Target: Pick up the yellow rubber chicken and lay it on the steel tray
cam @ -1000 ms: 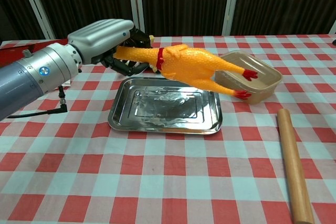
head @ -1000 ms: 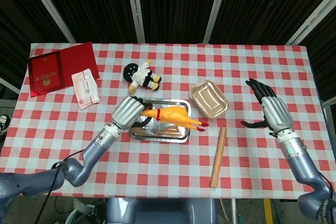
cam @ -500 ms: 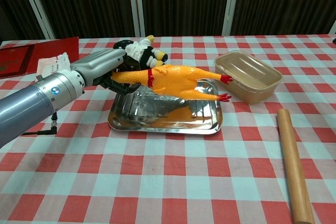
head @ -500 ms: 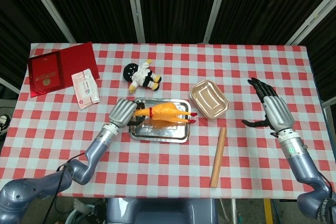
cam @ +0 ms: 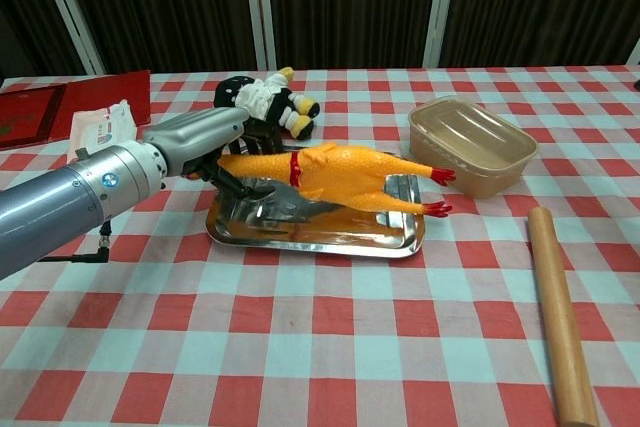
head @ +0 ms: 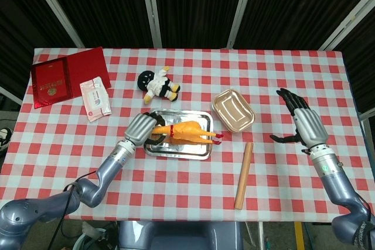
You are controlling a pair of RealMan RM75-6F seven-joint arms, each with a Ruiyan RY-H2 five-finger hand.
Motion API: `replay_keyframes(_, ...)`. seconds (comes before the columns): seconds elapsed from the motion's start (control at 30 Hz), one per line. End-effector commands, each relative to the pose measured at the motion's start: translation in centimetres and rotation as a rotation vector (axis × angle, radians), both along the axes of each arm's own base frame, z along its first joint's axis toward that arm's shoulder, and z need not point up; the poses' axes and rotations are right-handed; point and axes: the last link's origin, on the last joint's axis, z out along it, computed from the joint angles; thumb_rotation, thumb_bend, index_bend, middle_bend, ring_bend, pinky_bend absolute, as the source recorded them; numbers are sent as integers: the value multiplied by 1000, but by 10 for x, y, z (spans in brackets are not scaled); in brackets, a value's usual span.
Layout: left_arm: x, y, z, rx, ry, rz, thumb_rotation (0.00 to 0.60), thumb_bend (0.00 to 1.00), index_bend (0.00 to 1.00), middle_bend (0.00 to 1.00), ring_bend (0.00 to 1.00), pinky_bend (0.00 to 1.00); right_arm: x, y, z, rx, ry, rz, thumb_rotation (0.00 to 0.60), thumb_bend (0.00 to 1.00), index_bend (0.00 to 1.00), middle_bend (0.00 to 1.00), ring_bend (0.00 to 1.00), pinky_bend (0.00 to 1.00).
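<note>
The yellow rubber chicken (head: 186,130) (cam: 335,175) lies lengthwise over the steel tray (head: 176,150) (cam: 310,238), its red feet poking past the tray's right rim. My left hand (head: 140,128) (cam: 205,139) has opened around its head and neck end at the tray's left side. Whether the body rests fully on the tray floor I cannot tell. My right hand (head: 303,122) hovers far to the right in the head view, fingers spread, holding nothing; the chest view does not show it.
A tan plastic container (head: 233,109) (cam: 472,145) stands right of the tray. A wooden rolling pin (head: 244,175) (cam: 558,310) lies at the front right. A plush toy (head: 158,84) (cam: 265,100) sits behind the tray; a tissue pack (head: 95,99) and red booklet (head: 61,76) lie far left.
My left hand has lowered the chicken from above the tray down onto it, and the bird has levelled out. The right hand has stayed still.
</note>
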Motion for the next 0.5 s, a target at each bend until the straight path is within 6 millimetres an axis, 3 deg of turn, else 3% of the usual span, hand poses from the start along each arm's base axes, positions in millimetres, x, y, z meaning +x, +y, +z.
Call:
replay_keyframes(0.03, -1, -1, 3, -17, 36, 12, 600, 204, 178, 203, 144, 169, 0, 0, 0, 2, -1, 0, 600, 42, 0, 0, 0, 62)
replay_keyframes(0.17, -1, -2, 6, -13, 47, 14, 600, 189, 91, 111, 42, 49, 0, 0, 0, 4, -3, -1, 600, 42, 0, 0, 0, 62)
replay_keyframes(0.33, 1, -5, 16, 12, 47, 0, 600, 170, 22, 32, 0, 0, 0, 0, 0, 1, -9, 1, 600, 42, 0, 0, 0, 62)
replay_keyframes(0.5, 0, -13, 48, 141, 9, -35, 600, 170, 20, 31, 0, 0, -4, 0, 9, -31, -17, 4, 600, 42, 0, 0, 0, 62)
